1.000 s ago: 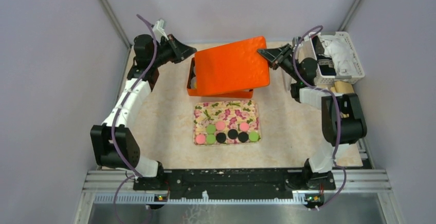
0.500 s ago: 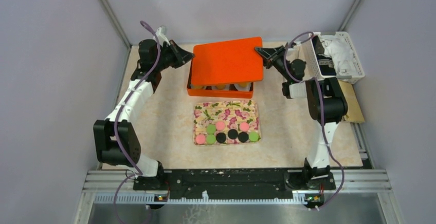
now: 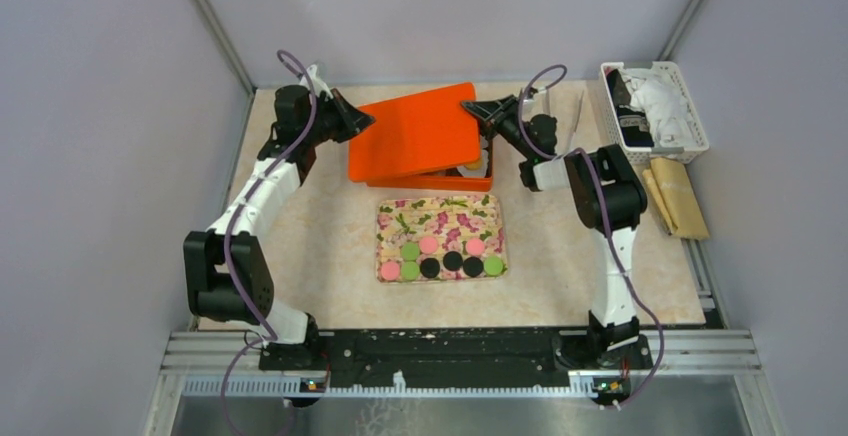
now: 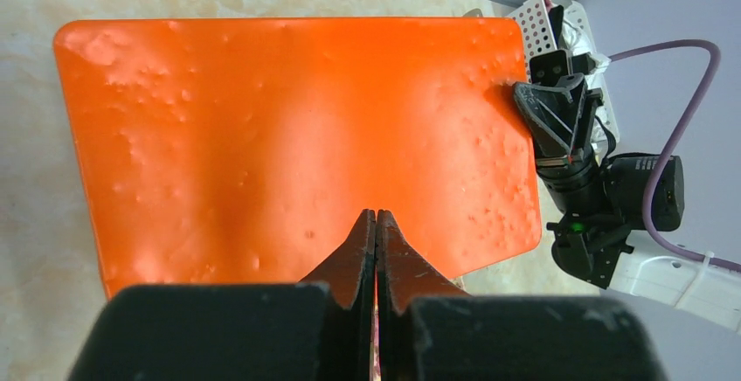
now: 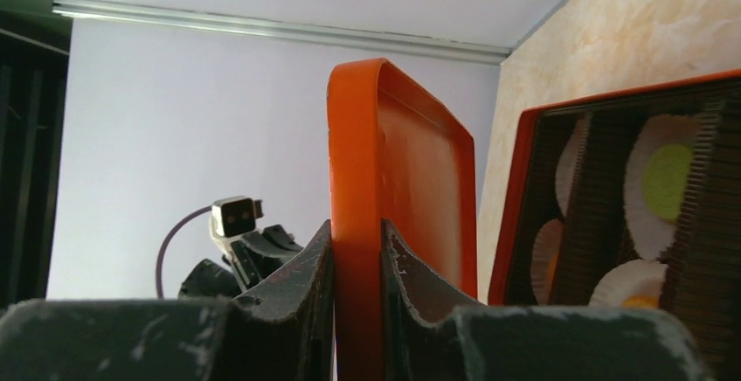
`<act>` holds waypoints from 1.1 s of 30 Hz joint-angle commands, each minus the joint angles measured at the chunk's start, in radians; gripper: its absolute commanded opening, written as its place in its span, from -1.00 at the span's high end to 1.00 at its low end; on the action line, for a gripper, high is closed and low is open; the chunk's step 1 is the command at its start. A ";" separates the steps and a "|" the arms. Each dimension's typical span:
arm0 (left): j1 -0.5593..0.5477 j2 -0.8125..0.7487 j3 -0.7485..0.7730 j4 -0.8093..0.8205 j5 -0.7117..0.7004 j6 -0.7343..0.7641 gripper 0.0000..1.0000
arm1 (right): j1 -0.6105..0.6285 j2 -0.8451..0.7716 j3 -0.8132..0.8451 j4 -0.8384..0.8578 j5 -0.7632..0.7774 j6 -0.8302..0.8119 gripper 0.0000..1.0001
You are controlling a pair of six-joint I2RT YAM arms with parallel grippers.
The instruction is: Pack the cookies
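Orange lid (image 3: 415, 136) sat askew over the box (image 3: 470, 183), its long side running from the shut, empty left gripper (image 3: 366, 118) to the right gripper (image 3: 472, 109) pinching its edge, while the cookies (image 3: 441, 256) lay on the tray (image 3: 440, 216) just before the box.

Top camera: I look down on whole table (image 3: 330, 256), far.
Wrist cameras: very near; both share orange lid (image 4: 262, 136).

no legible text, labels, brands or numbers, orange lid (image 3: 415, 136) plain, floral tray (image 3: 440, 218) bears only flowers
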State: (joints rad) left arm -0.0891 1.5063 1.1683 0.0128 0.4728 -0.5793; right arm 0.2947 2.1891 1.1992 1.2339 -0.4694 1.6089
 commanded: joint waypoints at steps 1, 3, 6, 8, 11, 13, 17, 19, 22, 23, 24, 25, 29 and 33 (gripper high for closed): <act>0.003 0.006 -0.006 0.024 -0.017 0.033 1.00 | -0.008 0.006 0.022 0.029 0.056 -0.015 1.00; 0.003 0.017 -0.011 0.028 -0.008 0.032 1.00 | -0.010 0.015 0.020 0.016 0.063 -0.023 1.00; 0.003 0.025 -0.025 0.041 -0.004 0.033 1.00 | -0.014 0.043 0.042 0.004 0.062 -0.026 1.00; 0.003 0.028 -0.034 0.053 -0.004 0.040 1.00 | -0.014 0.056 0.060 -0.003 0.062 -0.024 1.00; 0.003 0.028 -0.047 0.076 -0.009 0.043 1.00 | -0.019 0.068 0.068 -0.020 0.071 -0.028 1.00; 0.002 0.029 -0.057 0.096 -0.001 0.040 1.00 | -0.030 0.074 0.062 -0.017 0.076 -0.024 1.00; -0.001 0.034 -0.087 0.139 0.008 0.033 1.00 | -0.058 0.082 0.049 -0.021 0.064 -0.024 1.00; -0.005 0.044 -0.101 0.151 0.007 0.031 1.00 | -0.071 0.083 0.042 -0.024 0.049 -0.025 1.00; -0.013 0.063 -0.114 0.168 0.010 0.027 1.00 | -0.086 0.083 0.032 -0.022 0.029 -0.024 1.00; -0.015 0.069 -0.116 0.171 0.012 0.027 1.00 | -0.090 0.083 0.031 -0.022 0.022 -0.026 1.00; -0.019 0.076 -0.119 0.175 0.014 0.028 1.00 | -0.094 0.084 0.033 -0.026 0.012 -0.028 1.00; -0.025 0.082 -0.122 0.180 0.014 0.030 1.00 | -0.097 0.084 0.035 -0.032 0.000 -0.030 1.00; -0.044 0.114 -0.132 0.199 0.013 0.036 1.00 | -0.105 0.093 0.048 -0.069 -0.038 -0.051 1.00; -0.067 0.157 -0.145 0.231 0.018 0.036 1.00 | -0.109 0.100 0.036 -0.066 -0.054 -0.059 1.00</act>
State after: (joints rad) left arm -0.1333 1.6279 1.0454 0.1535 0.4747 -0.5613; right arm 0.1993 2.2696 1.2190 1.1370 -0.4911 1.5894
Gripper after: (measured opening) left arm 0.005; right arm 0.181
